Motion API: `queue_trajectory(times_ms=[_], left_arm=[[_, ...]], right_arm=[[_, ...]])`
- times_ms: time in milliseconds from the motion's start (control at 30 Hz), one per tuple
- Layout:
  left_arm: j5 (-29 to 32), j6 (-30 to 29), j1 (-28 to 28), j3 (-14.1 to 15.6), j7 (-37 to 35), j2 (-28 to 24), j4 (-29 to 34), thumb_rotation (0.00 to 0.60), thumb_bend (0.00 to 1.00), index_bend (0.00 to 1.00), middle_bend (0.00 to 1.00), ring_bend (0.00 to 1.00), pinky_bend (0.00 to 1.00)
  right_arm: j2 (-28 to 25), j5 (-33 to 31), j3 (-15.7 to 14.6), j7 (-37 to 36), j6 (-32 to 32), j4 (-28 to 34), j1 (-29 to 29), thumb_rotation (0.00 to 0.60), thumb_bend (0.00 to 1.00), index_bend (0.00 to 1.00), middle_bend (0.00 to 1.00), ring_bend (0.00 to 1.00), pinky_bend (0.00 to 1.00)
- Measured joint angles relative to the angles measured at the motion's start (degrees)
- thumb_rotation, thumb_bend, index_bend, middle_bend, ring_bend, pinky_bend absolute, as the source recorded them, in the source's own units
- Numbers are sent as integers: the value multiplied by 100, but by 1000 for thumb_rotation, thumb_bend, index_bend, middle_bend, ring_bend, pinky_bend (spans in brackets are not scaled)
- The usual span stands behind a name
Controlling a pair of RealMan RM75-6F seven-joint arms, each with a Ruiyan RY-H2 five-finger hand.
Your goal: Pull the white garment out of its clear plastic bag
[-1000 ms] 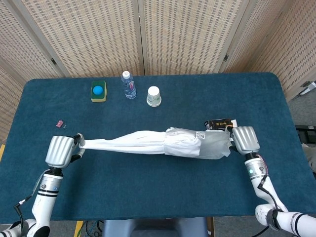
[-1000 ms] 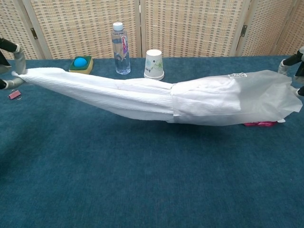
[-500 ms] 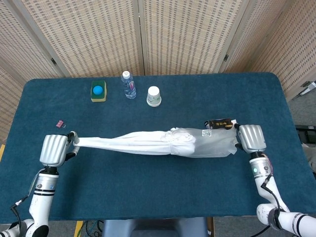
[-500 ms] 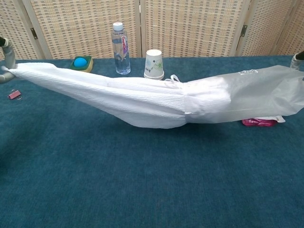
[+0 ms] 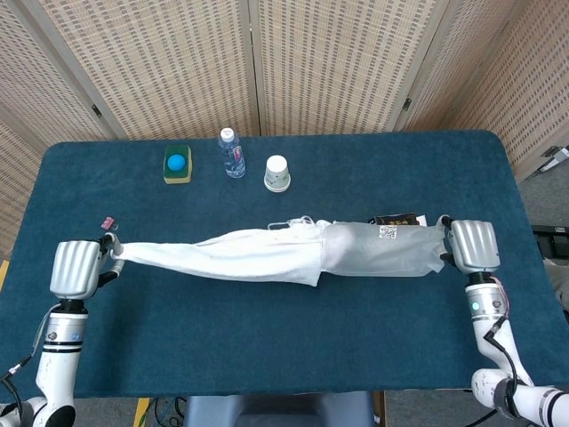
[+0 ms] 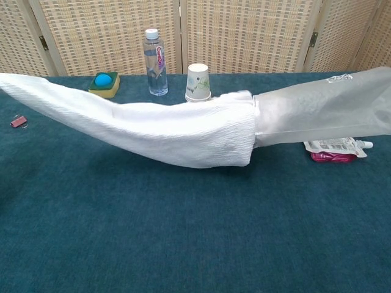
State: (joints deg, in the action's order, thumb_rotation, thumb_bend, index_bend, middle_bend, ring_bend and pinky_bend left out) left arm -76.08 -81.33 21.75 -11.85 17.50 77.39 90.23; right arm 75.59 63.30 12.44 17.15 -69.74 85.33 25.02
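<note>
Woven rattan folding screens (image 5: pixel 267 62) are standing behind the bench (image 5: pixel 267 320), which is wearing a dark teal carpet-like cover. Even light is falling; grey floor (image 5: pixel 547 191) is showing at right.

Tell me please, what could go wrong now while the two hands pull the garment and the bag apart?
1. The white garment looks almost out of the clear plastic bag; when it releases, the left hand and right hand may jerk outward.
2. The freed garment could swing toward the paper cup and water bottle behind it.
3. Each hand grips only an end, so either may slip.
</note>
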Motion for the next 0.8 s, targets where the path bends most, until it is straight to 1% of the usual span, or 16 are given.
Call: queue_trajectory(times_ms=[300,333,367,400,433,467,500,533,567,600,633,667,700,800], left_arm=[[10,-16,-63,31,-117,-6,-77,600,547,775,1000,811,978],[-3,-14,-64,38,-128,-8,-70,600,547,771,1000,810,978],[-20,-12,-65,48,-135,-9,-63,600,547,758,1000,809,978],[-52,-11,-66,63,-143,-10,-53,600,547,743,1000,808,978],[-81,-9,-66,79,-148,-13,-42,600,547,708,1000,807,978],[-112,-6,-67,98,-152,-18,-30,600,547,641,999,805,978],[-153,1,-67,124,-153,-29,-11,600,531,539,998,801,978],[-183,6,-67,144,-148,-41,7,600,487,431,995,798,978],[-212,9,-67,162,-137,-55,28,600,409,330,992,794,978],[-246,6,-68,175,-113,-70,55,600,356,285,991,793,978],[-267,-1,-69,181,-95,-81,74,600,282,224,989,792,978],[-282,-10,-69,181,-88,-94,90,600,233,186,989,791,978],[-290,-18,-68,171,-89,-114,109,600,208,167,988,791,978],[-320,-51,-77,154,-107,-181,183,600,131,128,988,791,978]], right_arm=[[-32,6,41,-67,-98,19,-66,600,515,619,1000,1000,1000],[-19,28,35,-78,-94,12,-66,600,498,612,1000,1000,1000],[-8,50,27,-90,-88,5,-64,600,438,570,1000,1000,1000],[5,73,21,-109,-82,-4,-61,600,353,502,1000,1000,1000],[25,105,14,-140,-74,-17,-56,600,264,429,1000,1000,1000],[39,129,11,-163,-71,-28,-52,600,153,342,1000,1000,1000],[50,155,9,-185,-71,-38,-49,600,93,290,1000,1000,1000],[62,188,9,-216,-74,-47,-45,600,30,222,1000,1000,1000],[67,213,11,-244,-81,-51,-43,600,1,153,1000,997,1000],[70,239,16,-276,-90,-52,-42,600,0,104,1000,989,1000],[70,274,25,-325,-108,-51,-43,600,0,76,1000,982,1000],[67,302,34,-363,-126,-49,-45,600,0,40,999,968,1000],[60,329,42,-405,-144,-43,-49,600,0,13,993,950,1000],[2,454,71,-583,-245,-11,-85,600,0,0,962,908,992]])
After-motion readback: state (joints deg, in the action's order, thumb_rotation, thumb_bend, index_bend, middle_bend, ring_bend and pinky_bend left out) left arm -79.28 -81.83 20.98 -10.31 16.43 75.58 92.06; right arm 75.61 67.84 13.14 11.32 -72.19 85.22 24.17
